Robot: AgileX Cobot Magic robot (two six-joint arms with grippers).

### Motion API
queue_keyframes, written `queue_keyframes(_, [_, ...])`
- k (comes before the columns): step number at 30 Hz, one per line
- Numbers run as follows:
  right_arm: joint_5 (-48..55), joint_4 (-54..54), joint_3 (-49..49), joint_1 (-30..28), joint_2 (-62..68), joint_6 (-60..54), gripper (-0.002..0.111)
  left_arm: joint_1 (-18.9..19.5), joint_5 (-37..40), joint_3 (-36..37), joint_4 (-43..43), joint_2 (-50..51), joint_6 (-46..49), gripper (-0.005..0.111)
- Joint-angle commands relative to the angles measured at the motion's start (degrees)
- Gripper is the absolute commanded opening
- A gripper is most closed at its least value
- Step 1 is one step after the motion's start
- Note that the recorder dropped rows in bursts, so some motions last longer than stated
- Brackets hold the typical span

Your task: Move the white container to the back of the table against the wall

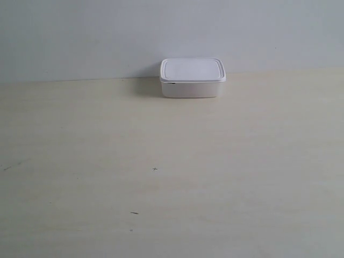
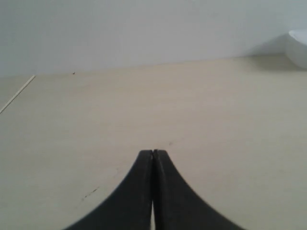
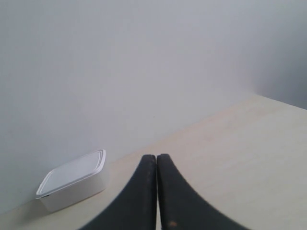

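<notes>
Ext view, L to R: the wall runs plain pale grey across the back. The table is cream-beige w/ faint grain and a few tiny dark specks toward the front-middle. Just R of centre, at the table's back edge, sits the white container. It's a shallow rectangular box w/ rounded corners and a flat rimmed lid on top, plus a small dark mark under the rim at the front corner on the view's L. Its rear lies on the line where table meets wall; can't tell if it touches the wall.

Left wrist cam: left gripper has both black fingers pressed together at the tips, high over bare table. The container shows only as a white edge cut by the frame, by the wall, well apart from this claw.

Right wrist cam: right gripper is likewise closed, w/ only a hairline seam between the fingers, gripping nothing. The container is in full view at the wall's base, ahead of the tips and off to one side, apart from them
</notes>
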Motion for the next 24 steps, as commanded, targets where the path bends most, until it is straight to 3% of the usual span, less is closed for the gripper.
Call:
queue_keyframes(1, [-0.07, -0.01, 0.23, -0.33, -0.31, -0.04, 0.0, -0.3, 3.21, 0.01, -3.12, -0.37, 10.0, 0.0])
queue_keyframes(9, [-0.07, 0.09, 0.23, -0.33, -0.31, -0.04, 0.0, -0.3, 3.51, 0.01, -4.72, -0.37, 11.78, 0.0])
queue_keyframes(15, [1.21, 13.51, 0.23, -0.33, -0.31, -0.15, 0.0, -0.3, 3.49, 0.01, -5.0, -0.37, 11.51, 0.0])
queue_keyframes(24, [1.21, 13.51, 0.23, -0.33, -0.31, -0.15, 0.0, -0.3, 3.49, 0.01, -5.0, -0.37, 11.51, 0.0])
